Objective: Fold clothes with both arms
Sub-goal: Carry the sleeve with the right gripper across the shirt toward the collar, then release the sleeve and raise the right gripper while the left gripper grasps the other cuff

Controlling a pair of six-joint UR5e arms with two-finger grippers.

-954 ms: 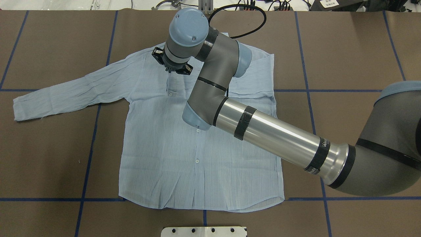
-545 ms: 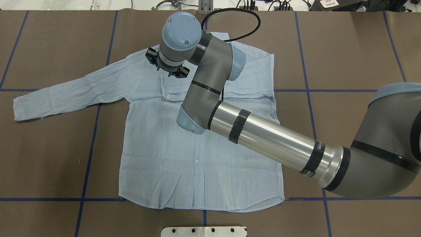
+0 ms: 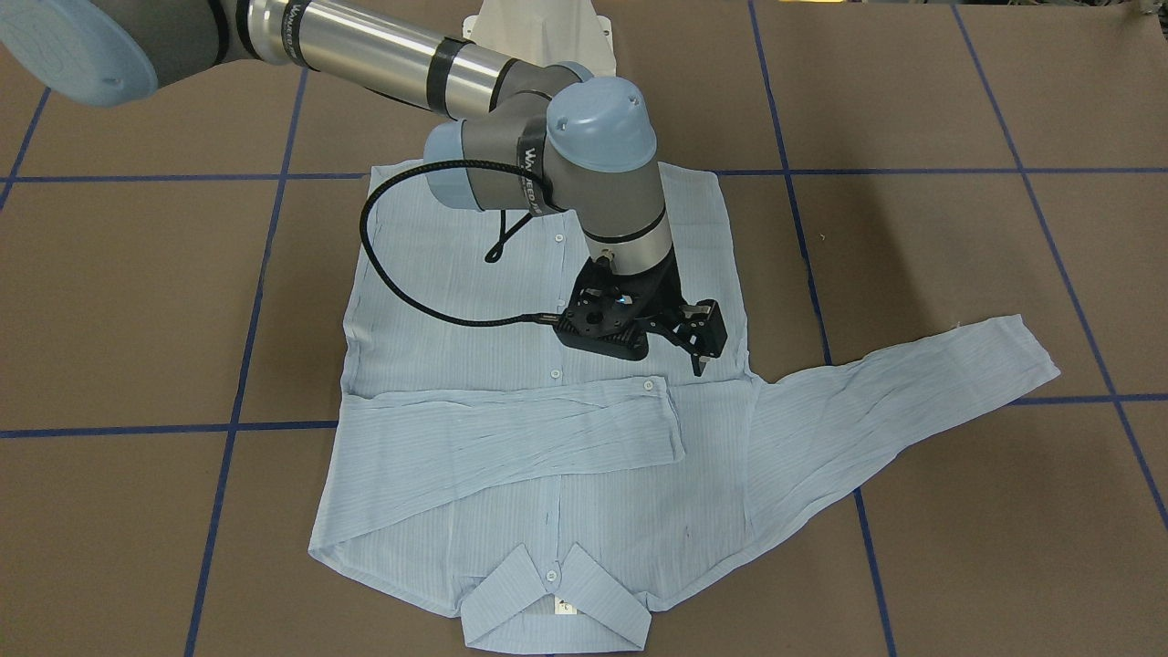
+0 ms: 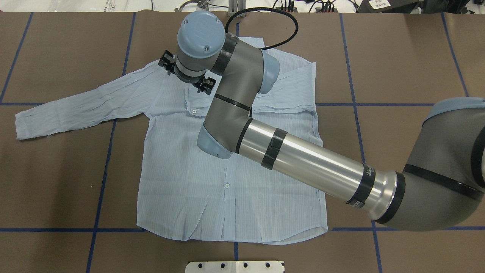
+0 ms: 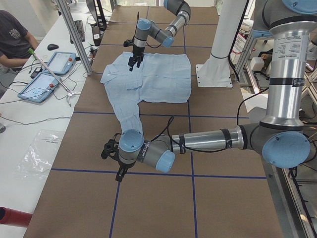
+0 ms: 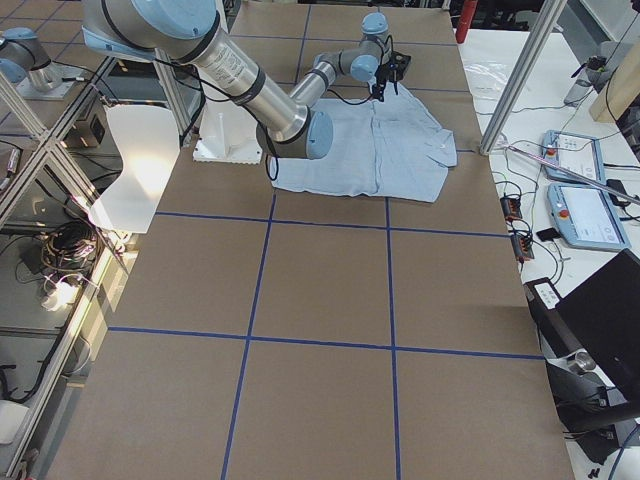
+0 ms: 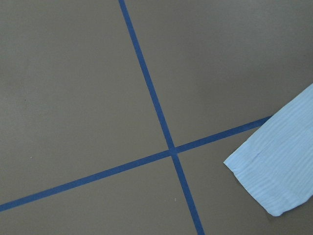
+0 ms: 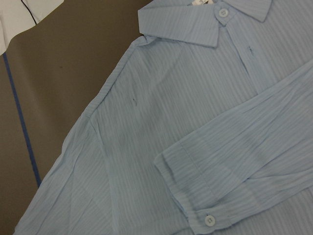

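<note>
The shirt [image 4: 227, 182] lies flat, front up, in the middle of the brown table [image 4: 398, 57], with its collar [image 3: 557, 602] on the side away from the robot. One sleeve [image 3: 511, 438] is folded across the chest. The other sleeve [image 4: 75, 110] stretches out toward the robot's left, crossing the blue tape grid [image 4: 45, 229].

The right gripper [image 3: 699, 356] hangs well above the shoulder by that outstretched sleeve, and the cloth lies flat under it. Its fingers are apart. The right arm [image 4: 310, 167] reaches over the shirt. Seen from above, it covers most of the collar and the folded sleeve.

The left gripper [image 5: 116, 161] is high over the table past the outstretched cuff [image 7: 274, 171]. It is small and side-on, and its fingers are apart too.

A white pedestal [image 3: 538, 36] stands on the hem side, and a seated person [image 5: 12, 39] is at the bench alongside.
</note>
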